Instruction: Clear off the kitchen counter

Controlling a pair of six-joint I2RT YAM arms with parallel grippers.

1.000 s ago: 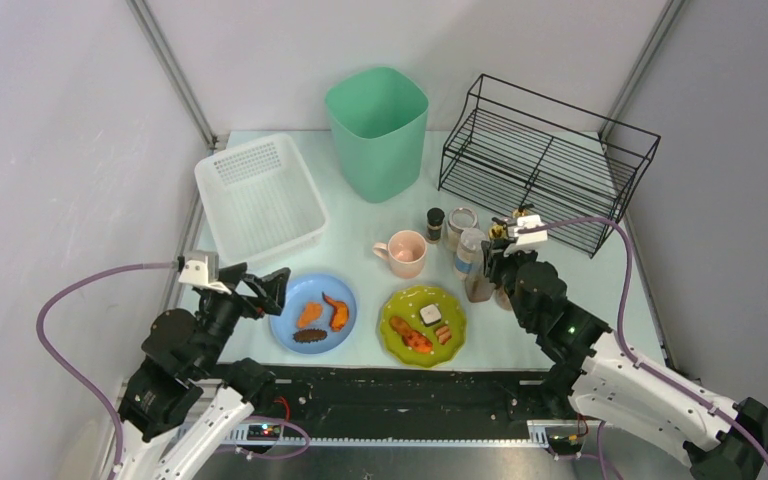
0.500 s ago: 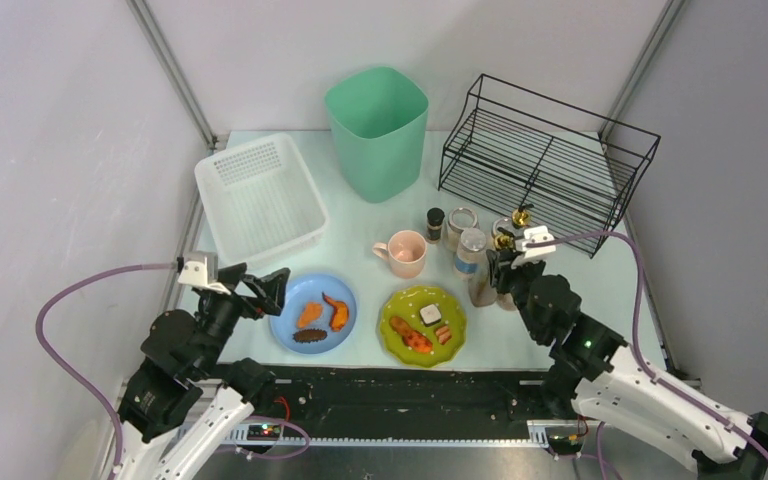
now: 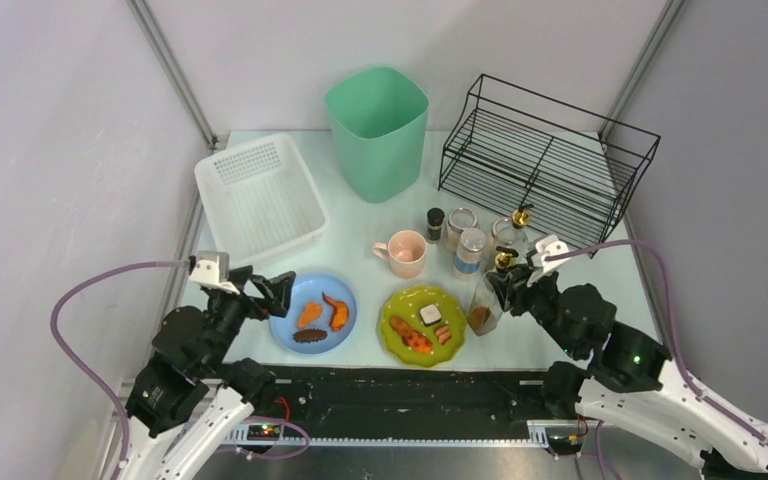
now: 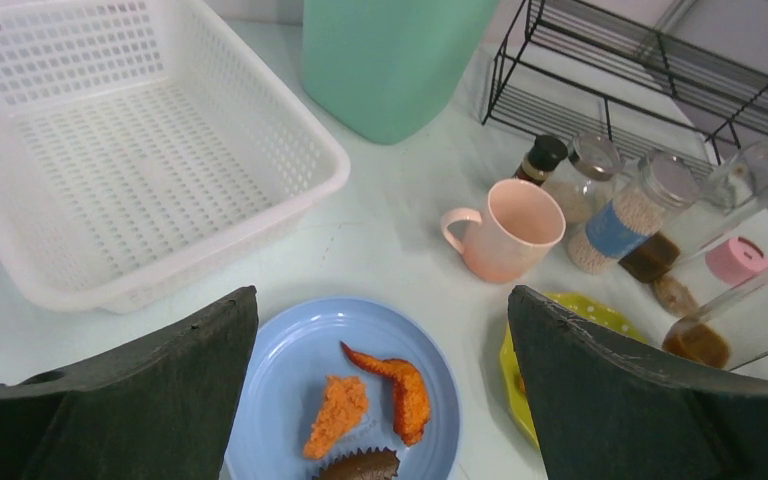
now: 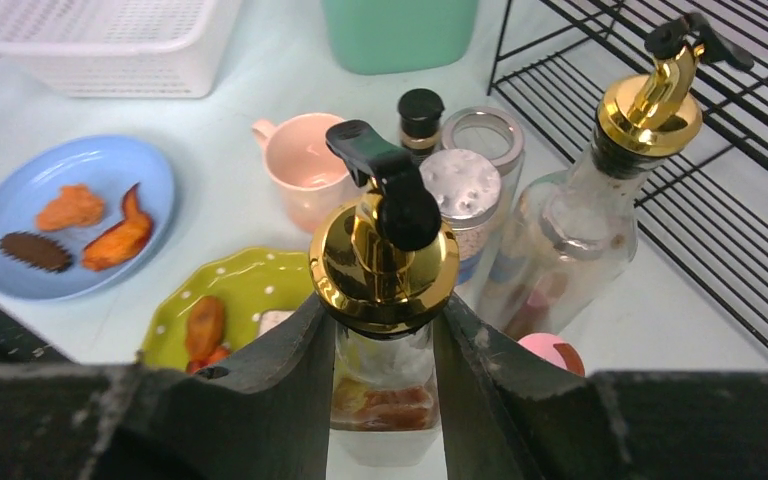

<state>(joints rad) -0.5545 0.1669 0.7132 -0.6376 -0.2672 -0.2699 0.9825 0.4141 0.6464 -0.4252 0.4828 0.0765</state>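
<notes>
Pale mint kitchen counter (image 3: 360,235) spans the grey-walled cell, and only its right side has changed. The right gripper (image 3: 505,285), jaws half closed on the gold-capped pour-spout bottle (image 5: 384,268) just under its cap, has drawn it toward the front rail and tilted it, away from the second pour-spout bottle (image 3: 513,232) beside the wire rack (image 3: 550,160). The left gripper (image 4: 380,300) gapes wide and empty over the blue plate (image 4: 290,365), barely shifted.

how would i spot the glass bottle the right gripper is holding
Find the black wire rack at the pale counter's far right. In front of it, beside the green dotted plate, the right gripper clamps a clear gold-collared glass bottle. Unlike its upright gold-topped neighbour, it leans.
</notes>
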